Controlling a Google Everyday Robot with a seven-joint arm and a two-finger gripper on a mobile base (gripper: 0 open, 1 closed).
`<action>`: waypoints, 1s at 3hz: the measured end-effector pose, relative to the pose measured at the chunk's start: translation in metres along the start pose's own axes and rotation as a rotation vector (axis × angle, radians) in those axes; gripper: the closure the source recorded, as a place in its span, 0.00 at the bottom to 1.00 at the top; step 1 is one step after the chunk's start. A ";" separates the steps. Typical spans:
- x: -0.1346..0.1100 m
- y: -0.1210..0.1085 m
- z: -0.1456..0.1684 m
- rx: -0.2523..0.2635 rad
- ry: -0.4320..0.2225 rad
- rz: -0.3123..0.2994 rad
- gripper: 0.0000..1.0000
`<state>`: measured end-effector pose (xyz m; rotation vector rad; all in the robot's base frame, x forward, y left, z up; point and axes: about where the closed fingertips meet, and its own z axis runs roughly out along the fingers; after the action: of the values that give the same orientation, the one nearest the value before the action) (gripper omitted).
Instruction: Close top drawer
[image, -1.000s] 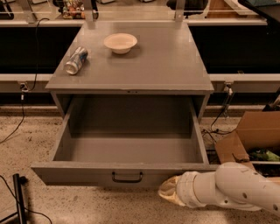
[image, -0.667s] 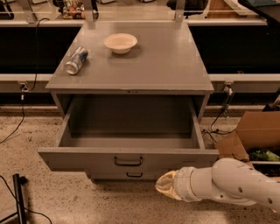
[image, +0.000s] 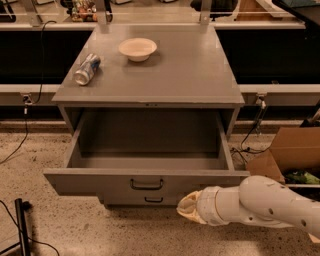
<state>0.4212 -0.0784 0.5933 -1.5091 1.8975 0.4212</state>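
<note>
The top drawer (image: 145, 184) of the grey cabinet (image: 150, 75) stands pulled out, its deep grey box empty, its flat front carrying a small black handle (image: 147, 185) at centre. A second drawer front with a like handle (image: 153, 199) shows just below it. My gripper (image: 186, 206) sits at the end of the white arm (image: 260, 202) coming in from the lower right. It is low in front of the drawer front, just below its right part, and its cream tip points left.
A cream bowl (image: 137, 49) and a tipped can (image: 87, 69) lie on the cabinet top. An open cardboard box (image: 287, 155) stands on the floor at the right. Cables (image: 22, 235) lie on the floor at lower left. Dark shelving runs behind.
The drawer has slid inward toward the cabinet, and the lower drawer's handle has come into view. The gripper has moved forward with the drawer front.
</note>
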 end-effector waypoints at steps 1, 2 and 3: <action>-0.006 -0.024 0.006 0.027 -0.007 -0.038 1.00; -0.013 -0.045 0.015 0.048 -0.021 -0.069 1.00; -0.031 -0.071 0.029 0.067 -0.050 -0.124 1.00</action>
<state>0.5004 -0.0573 0.6036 -1.5483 1.7516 0.3329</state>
